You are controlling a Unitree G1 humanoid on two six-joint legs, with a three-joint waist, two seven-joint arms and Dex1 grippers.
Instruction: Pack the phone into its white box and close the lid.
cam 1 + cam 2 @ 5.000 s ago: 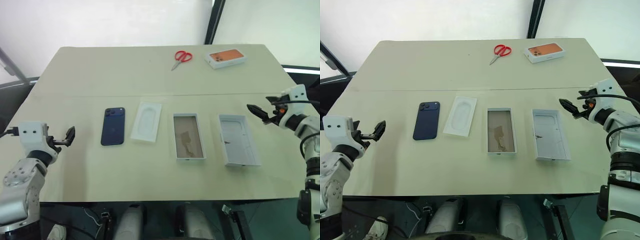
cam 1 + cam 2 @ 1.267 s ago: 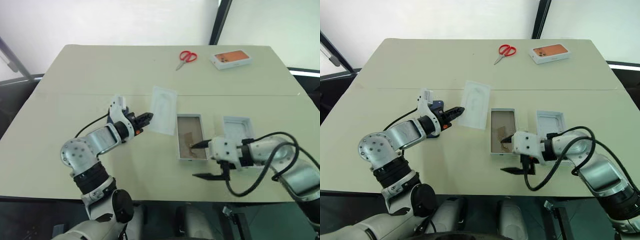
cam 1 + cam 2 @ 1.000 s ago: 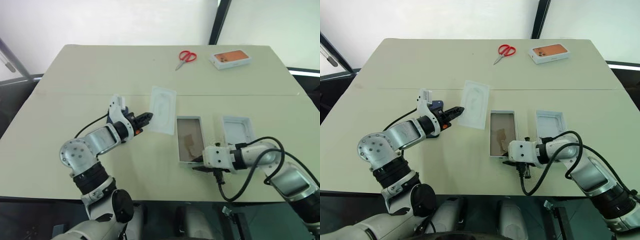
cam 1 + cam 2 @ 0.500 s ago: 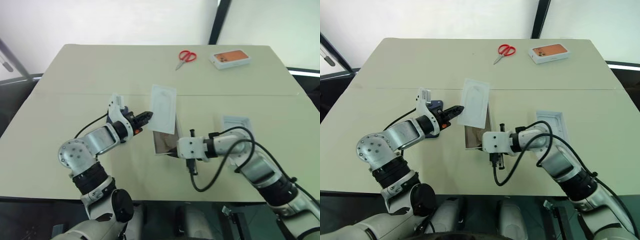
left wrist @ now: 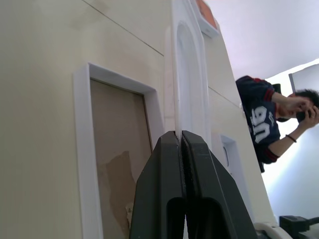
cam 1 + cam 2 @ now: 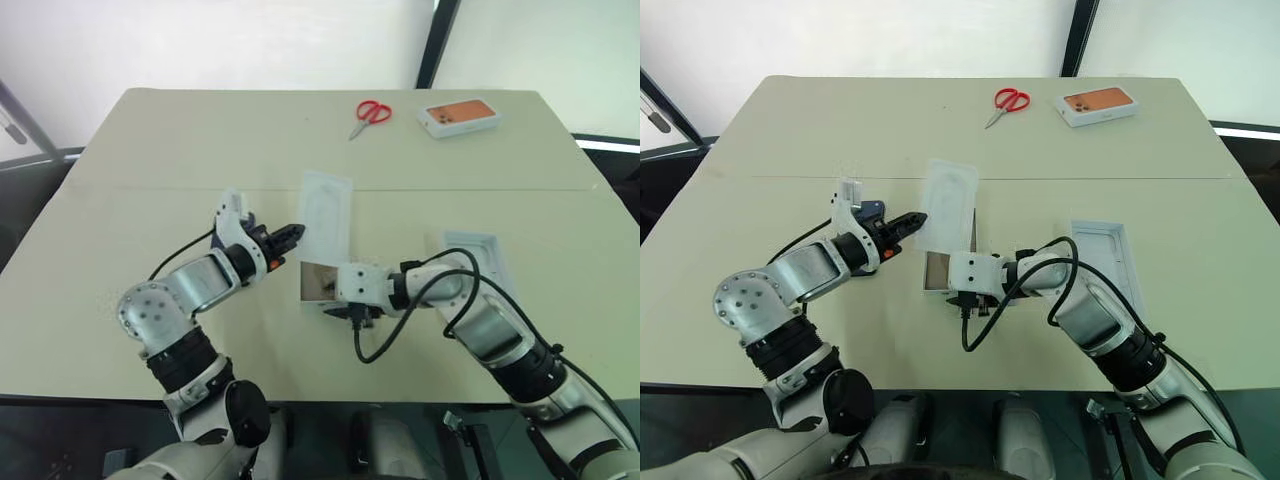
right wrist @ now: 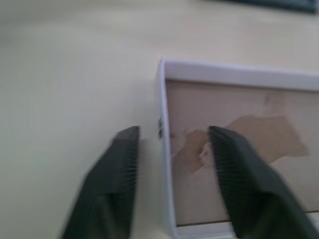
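Note:
My left gripper (image 6: 291,234) is shut on the edge of a flat white insert (image 6: 326,213) and holds it tilted above the table. Under the insert's near end lies the white box (image 6: 317,284), tan inside. My right gripper (image 7: 173,130) is open at the box's near end. One of its fingers (image 7: 114,184) stands outside the end wall (image 7: 234,74) and the other over the tan floor. The lid (image 6: 478,262) lies open side up to the right of my right arm. The phone is partly hidden by my left gripper.
Red scissors (image 6: 369,111) and a small white box with an orange phone picture (image 6: 459,116) lie at the table's far edge. A person (image 5: 264,124) stands beyond the table in the left wrist view. A black cable (image 6: 372,338) loops from my right wrist.
My right gripper has drawn the white box leftward until it lies under the held insert, then opened its fingers. My left gripper has picked up the insert.

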